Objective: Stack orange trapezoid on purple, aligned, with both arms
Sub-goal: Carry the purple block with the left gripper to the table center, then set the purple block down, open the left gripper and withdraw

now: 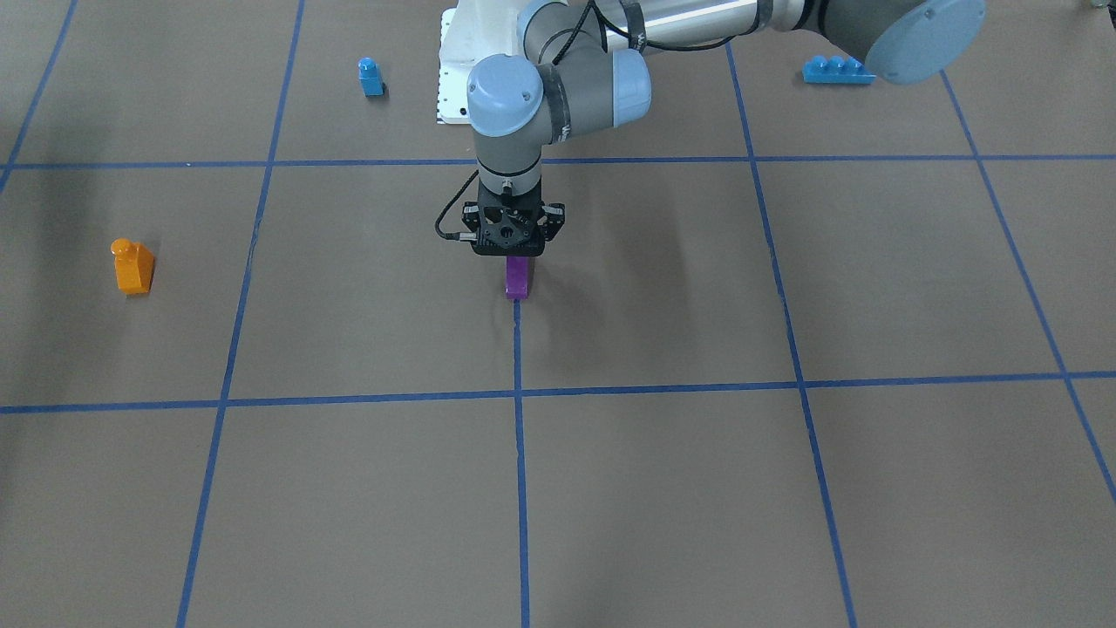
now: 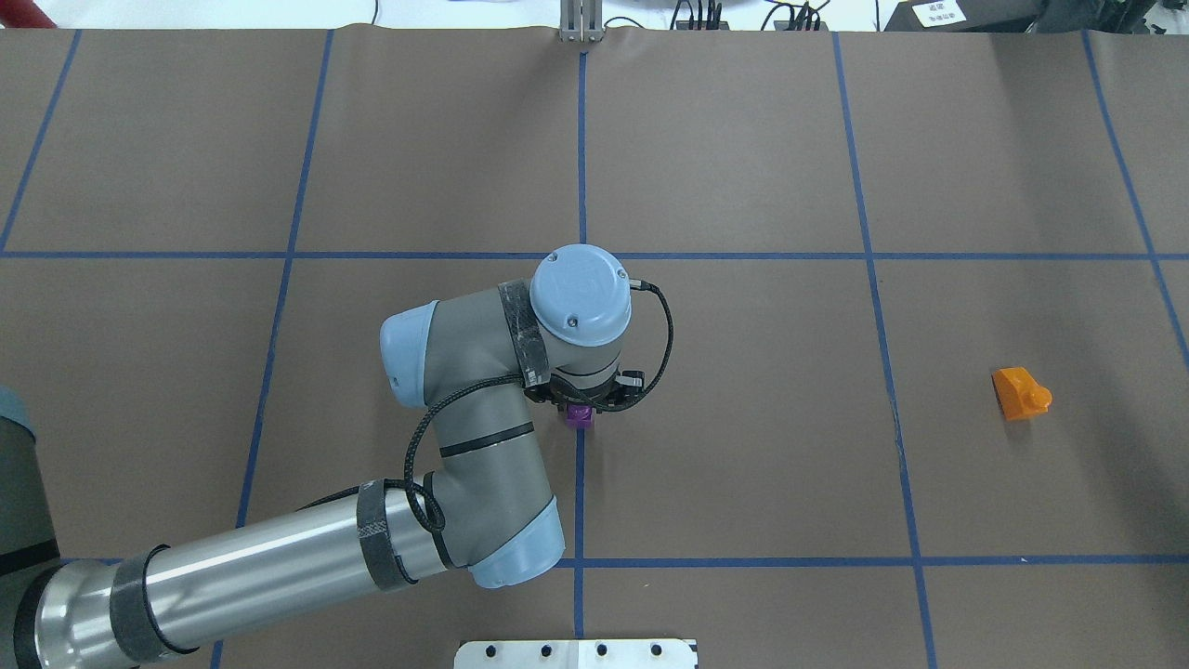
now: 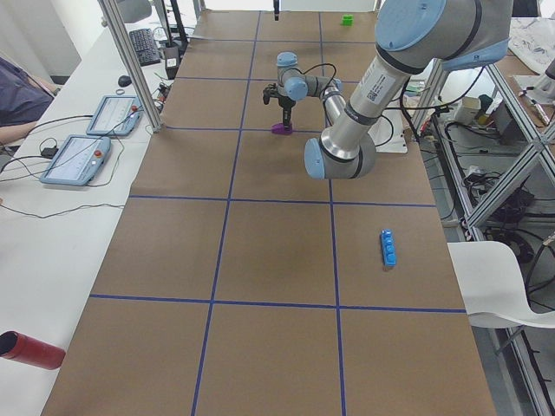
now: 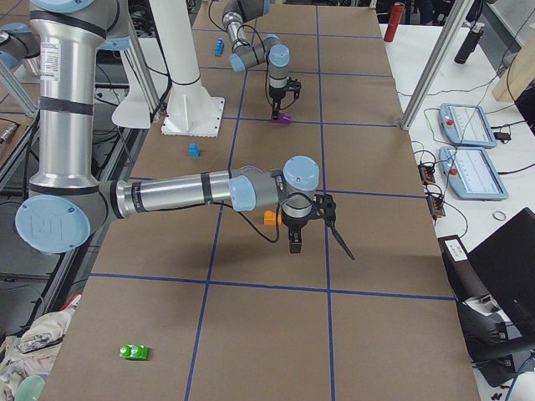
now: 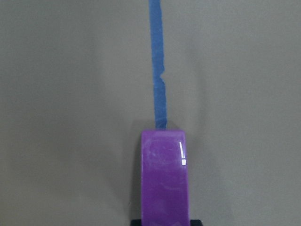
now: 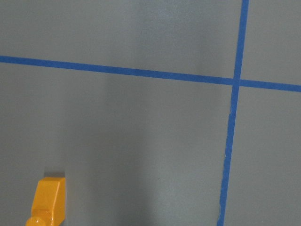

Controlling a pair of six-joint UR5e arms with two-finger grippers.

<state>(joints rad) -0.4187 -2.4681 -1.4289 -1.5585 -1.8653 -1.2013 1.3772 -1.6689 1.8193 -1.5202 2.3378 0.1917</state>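
The purple block [image 1: 517, 279] stands on the brown table at the end of a blue tape line, near the middle; it also shows in the overhead view [image 2: 580, 417] and fills the bottom of the left wrist view [image 5: 165, 179]. My left gripper [image 1: 514, 255] points straight down and is opening around it. The orange trapezoid [image 1: 133, 266] lies alone far to my right, stud sideways [image 2: 1020, 394], at the lower left of the right wrist view [image 6: 47, 200]. My right gripper [image 4: 316, 246] shows clearly only in the exterior right view, hanging above and beside the orange block [image 4: 269, 217]; open or shut I cannot tell.
A small blue single-stud block [image 1: 370, 77] sits near the white base plate [image 1: 453, 87]. A long blue brick [image 1: 837, 70] lies on my left side. A green block [image 4: 134, 352] lies at the table's far right end. Blue tape lines grid the table.
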